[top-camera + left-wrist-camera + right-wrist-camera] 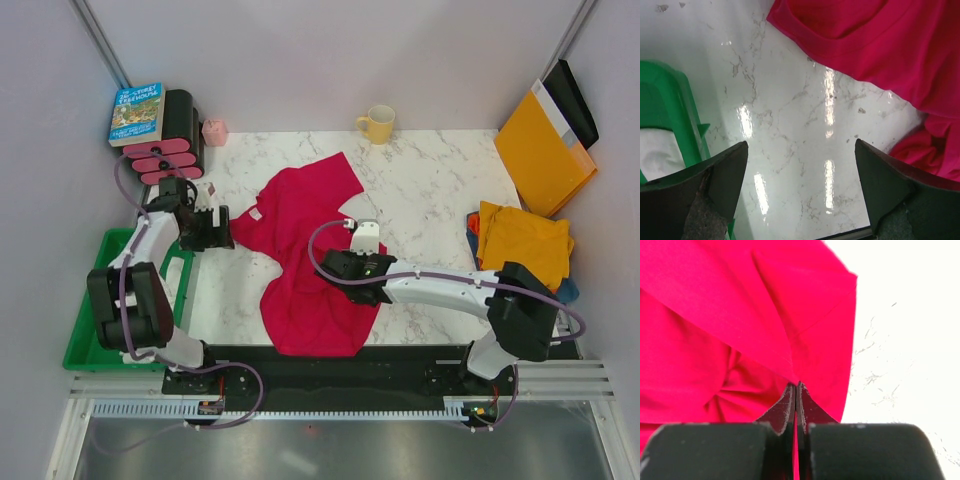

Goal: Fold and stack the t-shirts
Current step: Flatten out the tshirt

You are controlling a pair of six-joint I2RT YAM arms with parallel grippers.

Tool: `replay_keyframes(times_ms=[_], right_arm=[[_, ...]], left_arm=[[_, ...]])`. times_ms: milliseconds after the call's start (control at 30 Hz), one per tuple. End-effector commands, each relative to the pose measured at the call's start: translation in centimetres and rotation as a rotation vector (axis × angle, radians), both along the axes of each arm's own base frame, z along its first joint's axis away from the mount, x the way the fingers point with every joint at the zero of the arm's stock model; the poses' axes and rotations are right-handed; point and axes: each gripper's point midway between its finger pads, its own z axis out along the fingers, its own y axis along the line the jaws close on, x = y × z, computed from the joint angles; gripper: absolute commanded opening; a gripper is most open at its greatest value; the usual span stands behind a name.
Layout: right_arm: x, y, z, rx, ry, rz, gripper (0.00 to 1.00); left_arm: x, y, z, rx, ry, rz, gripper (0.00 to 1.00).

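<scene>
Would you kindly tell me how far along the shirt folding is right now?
Done: the yellow shirt lies folded on others at the right edge. In hand: the right gripper is shut on a pinch of the red shirt, which lies crumpled, while the left gripper hangs open over bare table beside it. Left: folding the red shirt and stacking it.
</scene>
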Motion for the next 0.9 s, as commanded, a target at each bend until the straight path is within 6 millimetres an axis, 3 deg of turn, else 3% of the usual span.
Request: replay_keyframes(times_ms=[0, 167, 400, 500, 667, 700, 833, 867], right_arm=[[0.1, -1.0, 2.2, 0.03, -0.057, -0.039, 0.0], [0.0, -1.1, 2.6, 0.019, -0.046, -0.031, 0.0], [-0.4, -1.3, 2.9, 0.011, -0.034, -0.019, 0.0], [-0.5, -1.5, 3.1, 0.008, -0.032, -0.019, 0.0], [-0.6, -1.5, 3.2, 0.011, -0.03, -0.021, 0.0], [-0.5, -1.4, 3.4, 0.017, -0.033, -0.024, 0.0], [-0.3, -1.6, 3.9, 0.028, -0.047, -0.042, 0.0], [-0.3, -1.7, 4.4, 0.035, -0.059, -0.047, 0.0]], left_arm=[[4.7, 0.8, 0.6, -0.002, -0.082, 0.049, 0.93], [7.4, 0.8, -0.8, -0.018, -0.082, 0.041, 0.88], [11.1, 0.2, -0.8, -0.074, -0.138, 0.032, 0.82], [11.7, 0.0, -2.4, -0.087, -0.097, 0.03, 0.73], [10.8, 0.1, -5.1, -0.059, -0.008, 0.005, 0.59], [10.7, 0.1, -5.4, -0.053, -0.004, -0.002, 0.55], [10.1, 0.2, -5.8, -0.045, 0.017, -0.021, 0.02], [10.0, 0.6, -5.5, -0.035, 0.013, -0.007, 0.02]])
